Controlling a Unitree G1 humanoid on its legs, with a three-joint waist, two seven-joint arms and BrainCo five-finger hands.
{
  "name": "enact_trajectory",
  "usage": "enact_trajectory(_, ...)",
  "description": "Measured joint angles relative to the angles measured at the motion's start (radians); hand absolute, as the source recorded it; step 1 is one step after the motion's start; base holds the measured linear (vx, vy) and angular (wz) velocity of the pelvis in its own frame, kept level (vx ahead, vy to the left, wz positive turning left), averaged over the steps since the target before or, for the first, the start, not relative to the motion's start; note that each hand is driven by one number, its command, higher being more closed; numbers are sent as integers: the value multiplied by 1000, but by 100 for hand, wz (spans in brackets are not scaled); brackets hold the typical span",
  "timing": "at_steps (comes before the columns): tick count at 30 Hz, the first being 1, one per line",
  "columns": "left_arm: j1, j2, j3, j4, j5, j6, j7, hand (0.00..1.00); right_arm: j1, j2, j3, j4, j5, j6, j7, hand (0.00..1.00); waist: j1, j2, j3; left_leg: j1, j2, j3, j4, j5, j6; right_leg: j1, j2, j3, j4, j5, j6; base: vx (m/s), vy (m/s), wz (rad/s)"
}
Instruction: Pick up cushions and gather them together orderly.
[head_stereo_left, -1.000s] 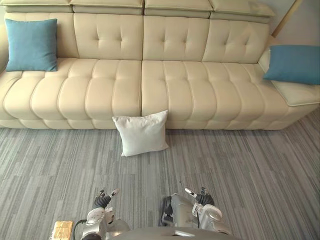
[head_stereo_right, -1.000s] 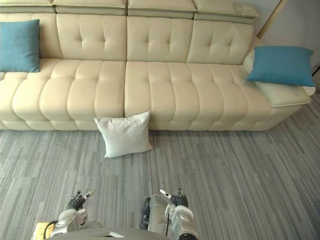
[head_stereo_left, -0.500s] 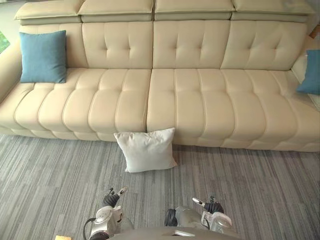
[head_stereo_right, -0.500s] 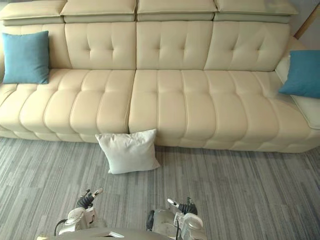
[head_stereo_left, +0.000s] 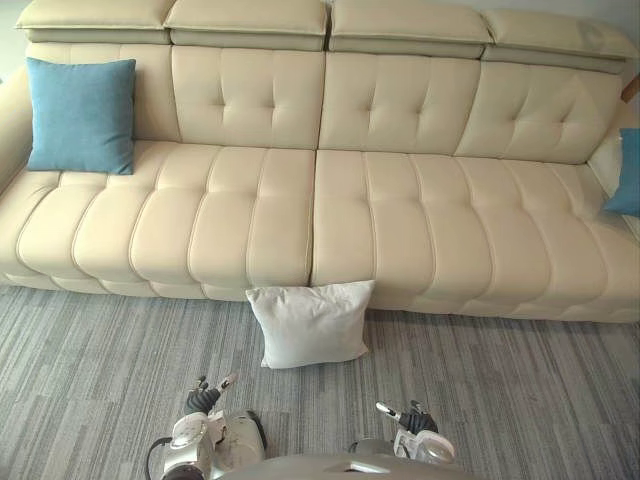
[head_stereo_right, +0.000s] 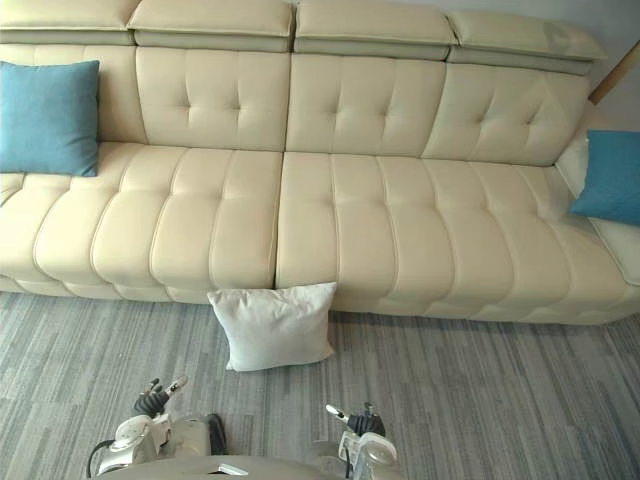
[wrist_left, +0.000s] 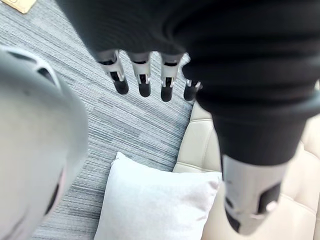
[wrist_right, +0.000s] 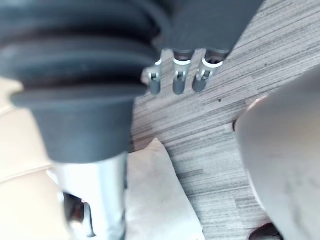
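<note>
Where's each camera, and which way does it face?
Left eye: on the head, facing down at the sofa, the white cushion on the carpet against it; left hand and right hand at the bottom.
Right eye: beside it, same scene.
Left wrist: on the left arm, looking past its open fingers at the white cushion.
Right wrist: on the right arm, likewise.
Shared: all four show that cushion.

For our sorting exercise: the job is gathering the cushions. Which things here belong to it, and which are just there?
Job: white cushion on the floor; left blue cushion; right blue cushion.
Just there: sofa; grey carpet.
</note>
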Motion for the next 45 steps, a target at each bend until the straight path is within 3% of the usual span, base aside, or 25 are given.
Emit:
enact_trajectory(4,1,1,5,5,0,1,0,0,-7,-5,1,0,-1,-1,2,0,6,1,-1,1,7,26,-11,-16,-2,-46,0,27,29,6,9,-3,4,-38)
enact_trajectory(8,5,24,-35,11,0,2,0,0,-1,-10,3,-4,-32,-1,3,0,1,-16,11,56,-2,53,-29,-45,-3,-163,-16,40,311,12,6,-33,8,-20)
enact_trajectory(10,11,25,-36,11,0,2,0,0,12,-12,6,-9,-35,-2,3,0,0,-18,11,83,0,50,-29,-57,-1,-198,-22,37,408,46,-11,0,0,0)
enact_trajectory(11,12,27,-30,14,0,3,0,0,13,-16,9,-9,-37,-3,3,0,-3,-11,14,93,-1,48,-37,-58,0,-213,-22,31,433,30,-27,35,-26,3)
enact_trajectory(14,12,33,-30,29,1,3,0,0,11,-16,28,-8,-38,-4,3,0,-15,-15,12,101,3,31,-41,-57,1,-237,4,-7,344,-50,-42,60,-93,14)
enact_trajectory(16,12,39,-24,40,1,2,0,0,12,-11,37,-4,-30,-5,3,0,-23,-35,-1,101,-18,11,-35,-60,-21,-226,19,-7,224,15,-44,96,-126,28)
enact_trajectory(17,11,25,-19,52,2,4,-1,0,9,-22,36,1,-33,-10,4,0,-23,-7,-4,105,-11,-8,-44,-54,-31,-210,30,-23,203,17,-56,172,-140,18)
enact_trajectory(20,18,1,-10,60,2,5,0,0,10,-39,24,1,-38,-11,3,0,-20,26,-22,106,4,-23,-75,-43,-49,-197,53,-43,168,16,-57,172,-101,8)
enact_trajectory(25,18,4,-11,59,5,4,0,0,18,-34,21,5,-38,-10,3,0,-17,21,-24,150,5,-36,-114,-39,-54,-136,67,-53,121,19,-60,120,-14,2)
enact_trajectory(28,19,11,-16,58,20,4,-1,0,28,-24,21,5,-38,-10,3,0,-14,4,-36,158,-16,-35,-149,-27,-46,-126,57,-63,85,32,-51,39,41,7)
enact_trajectory(38,21,22,-72,49,24,4,1,0,29,-23,27,4,-53,-10,0,0,-3,1,-36,173,-70,-37,-254,41,-25,-97,30,-68,-27,101,-34,-30,44,5)
enact_trajectory(41,12,25,-93,36,23,4,7,0,-1,-36,84,-2,-110,-10,-6,0,3,2,-23,136,-73,-52,-258,61,-26,-131,27,-74,-19,110,-32,-142,-24,13)
enact_trajectory(45,-84,36,-168,-8,-1,2,54,0,-137,-71,205,-63,-163,-9,-33,0,3,11,64,-62,-44,-76,-101,43,-13,-302,28,-71,86,112,-41,-265,-22,7)
